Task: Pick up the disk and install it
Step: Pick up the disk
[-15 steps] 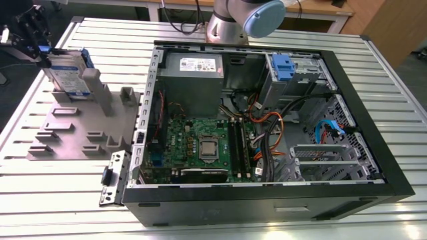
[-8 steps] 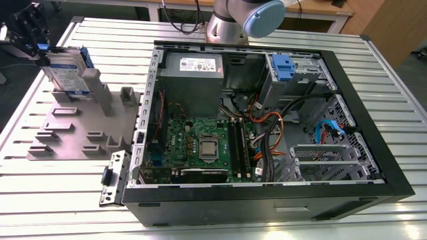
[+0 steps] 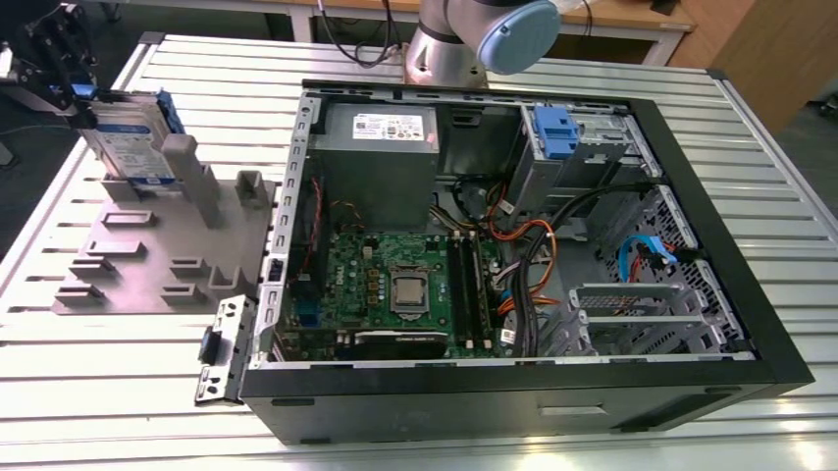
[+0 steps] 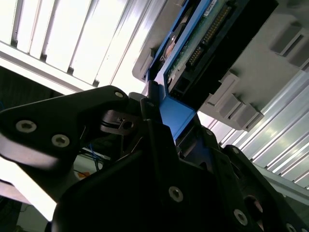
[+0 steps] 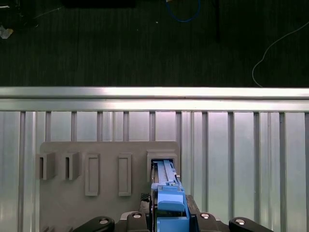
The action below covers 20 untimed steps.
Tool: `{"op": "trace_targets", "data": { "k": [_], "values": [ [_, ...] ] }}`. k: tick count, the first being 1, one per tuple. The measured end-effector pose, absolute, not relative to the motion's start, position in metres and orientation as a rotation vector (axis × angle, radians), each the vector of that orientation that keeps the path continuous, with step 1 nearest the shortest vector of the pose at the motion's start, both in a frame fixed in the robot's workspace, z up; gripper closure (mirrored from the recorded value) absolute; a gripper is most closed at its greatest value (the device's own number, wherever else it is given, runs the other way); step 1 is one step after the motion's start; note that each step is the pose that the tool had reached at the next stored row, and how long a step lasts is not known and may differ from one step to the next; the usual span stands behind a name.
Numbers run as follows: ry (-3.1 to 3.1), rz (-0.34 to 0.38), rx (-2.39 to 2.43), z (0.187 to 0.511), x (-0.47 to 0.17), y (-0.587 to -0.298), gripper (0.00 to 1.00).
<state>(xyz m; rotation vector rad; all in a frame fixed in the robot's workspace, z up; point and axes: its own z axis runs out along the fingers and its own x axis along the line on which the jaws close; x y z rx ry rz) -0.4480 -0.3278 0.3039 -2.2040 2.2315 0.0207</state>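
Observation:
The disk (image 3: 131, 142), a silver drive in a blue carrier frame, stands on edge in a slot of the grey holder (image 3: 144, 265) at the exterior view's left. My gripper (image 3: 77, 93) is at the disk's far upper end, shut on its blue frame. In the second wrist view the black fingers (image 4: 154, 121) flank the blue frame, with the disk's (image 4: 193, 43) green circuit side beyond. In the first wrist view the disk (image 5: 166, 188) runs from the gripper (image 5: 170, 215) into the holder's (image 5: 104, 150) slot.
An open black computer case (image 3: 733, 294) lies on the slatted aluminium table (image 3: 78, 392) to the exterior view's right of the holder. Inside are a grey power supply (image 3: 380, 128), a motherboard (image 3: 392, 285), cables and a drive bay with a blue clip (image 3: 556, 132). The arm's base (image 3: 452, 39) stands behind the case.

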Motion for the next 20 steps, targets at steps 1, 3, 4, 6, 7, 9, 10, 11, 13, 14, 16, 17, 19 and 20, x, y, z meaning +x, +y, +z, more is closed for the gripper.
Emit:
{"op": "trace_targets", "data": {
  "k": [1,3,4,6,7,9,10,11,13,14,16,17,19,20],
  "values": [
    [2.231,0.021,-2.204,0.3044,-0.4480,-0.3278,0.63],
    [2.231,0.020,-2.204,0.3058,-0.4480,-0.3278,0.63],
    [2.231,0.020,-2.204,0.3064,-0.4480,-0.3278,0.63],
    [2.231,0.020,-2.204,0.3074,-0.4480,-0.3278,0.63],
    [2.231,0.020,-2.204,0.3081,-0.4480,-0.3278,0.63],
    [2.231,0.020,-2.204,0.3091,-0.4480,-0.3278,0.63],
    [2.231,0.020,-2.204,0.3096,-0.4480,-0.3278,0.63],
    [2.231,0.020,-2.204,0.3102,-0.4480,-0.3278,0.63],
    [2.231,0.020,-2.204,0.3110,-0.4480,-0.3278,0.63],
    [2.231,0.020,-2.204,0.3111,-0.4480,-0.3278,0.63],
    [2.231,0.020,-2.204,0.3138,-0.4480,-0.3278,0.63],
    [2.231,0.020,-2.204,0.3139,-0.4480,-0.3278,0.63],
    [2.231,0.020,-2.204,0.3142,-0.4480,-0.3278,0.63],
    [2.231,0.020,-2.204,0.3144,-0.4480,-0.3278,0.63]
  ]
}}
